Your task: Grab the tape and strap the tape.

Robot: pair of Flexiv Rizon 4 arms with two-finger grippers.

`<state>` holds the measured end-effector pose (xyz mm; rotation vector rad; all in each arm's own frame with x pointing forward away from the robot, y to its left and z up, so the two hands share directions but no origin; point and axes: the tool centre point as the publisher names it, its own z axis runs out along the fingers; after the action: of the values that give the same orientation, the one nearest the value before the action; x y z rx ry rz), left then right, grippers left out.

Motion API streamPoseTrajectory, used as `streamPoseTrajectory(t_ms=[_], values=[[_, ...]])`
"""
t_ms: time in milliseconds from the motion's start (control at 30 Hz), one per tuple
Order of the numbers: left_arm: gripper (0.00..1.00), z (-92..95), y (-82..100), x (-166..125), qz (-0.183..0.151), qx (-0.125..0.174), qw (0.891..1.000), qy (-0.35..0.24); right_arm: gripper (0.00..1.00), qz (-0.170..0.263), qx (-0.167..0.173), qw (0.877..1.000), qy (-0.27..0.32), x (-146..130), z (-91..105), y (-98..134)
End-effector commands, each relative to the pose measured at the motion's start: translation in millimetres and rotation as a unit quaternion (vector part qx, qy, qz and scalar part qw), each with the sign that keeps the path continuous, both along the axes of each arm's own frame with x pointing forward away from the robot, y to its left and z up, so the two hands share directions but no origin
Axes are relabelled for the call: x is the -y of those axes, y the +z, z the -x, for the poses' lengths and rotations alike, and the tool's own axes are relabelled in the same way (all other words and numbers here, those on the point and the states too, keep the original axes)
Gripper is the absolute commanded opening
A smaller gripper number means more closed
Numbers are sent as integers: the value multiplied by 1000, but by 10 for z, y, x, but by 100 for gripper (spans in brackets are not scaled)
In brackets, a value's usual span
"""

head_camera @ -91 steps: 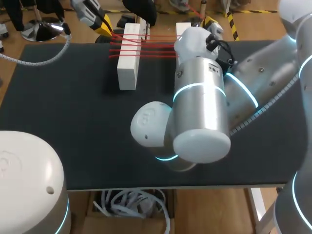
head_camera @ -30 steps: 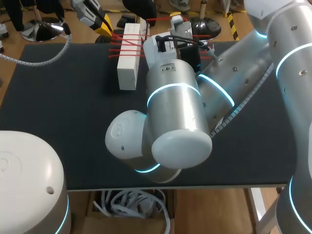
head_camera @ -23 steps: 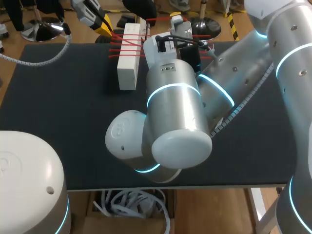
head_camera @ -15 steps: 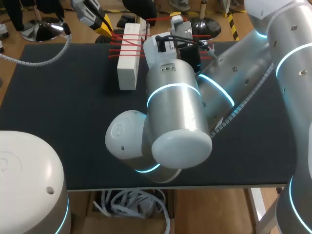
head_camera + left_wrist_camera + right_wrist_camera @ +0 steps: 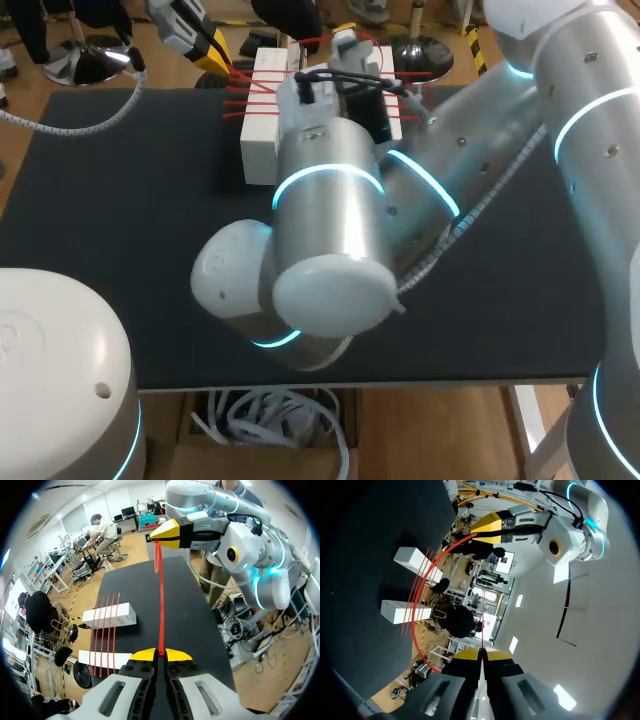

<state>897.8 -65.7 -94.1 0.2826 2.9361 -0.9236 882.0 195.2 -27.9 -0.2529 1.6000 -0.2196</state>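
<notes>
Two white blocks (image 5: 262,140) (image 5: 385,65) stand at the table's far edge, with several strands of red tape (image 5: 250,100) stretched across them. My left gripper (image 5: 215,50) hangs over the far left corner, shut on the tape. The tape (image 5: 161,595) runs slack from my left gripper (image 5: 161,654) to my right gripper (image 5: 162,534), past both blocks (image 5: 109,616) (image 5: 102,658). My right gripper (image 5: 482,652) is shut on the tape (image 5: 414,615), which arcs back to the left gripper (image 5: 487,524). In the head view my right arm (image 5: 330,190) hides its own fingertips and part of the right block.
The black table (image 5: 120,230) is bare on its near and left parts. My right arm's big elbow (image 5: 300,290) hangs over the table's middle. My left arm's base (image 5: 60,370) fills the near left corner.
My right arm has swung left and lifted over the blocks, carrying the tape with it; in the last half second it shifted further left. The left gripper has stayed put.
</notes>
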Motion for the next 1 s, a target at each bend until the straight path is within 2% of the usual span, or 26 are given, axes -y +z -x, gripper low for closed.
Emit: streamPoseTrajectory(t_ms=[33, 267, 567, 1000], values=[[0, 1, 8, -6, -2, -1, 1000, 0, 0, 14, 9, 1000, -18, -175, 15, 4], [0, 1, 8, -6, -2, -1, 1000, 0, 0, 69, 35, 997, -19, -317, 44, -64], [0, 1, 8, -6, -2, -1, 1000, 0, 0, 77, 34, 996, -16, -482, 23, -155], [0, 1, 8, -6, -2, -1, 1000, 0, 0, 89, 42, 995, -8, -660, -48, -164]])
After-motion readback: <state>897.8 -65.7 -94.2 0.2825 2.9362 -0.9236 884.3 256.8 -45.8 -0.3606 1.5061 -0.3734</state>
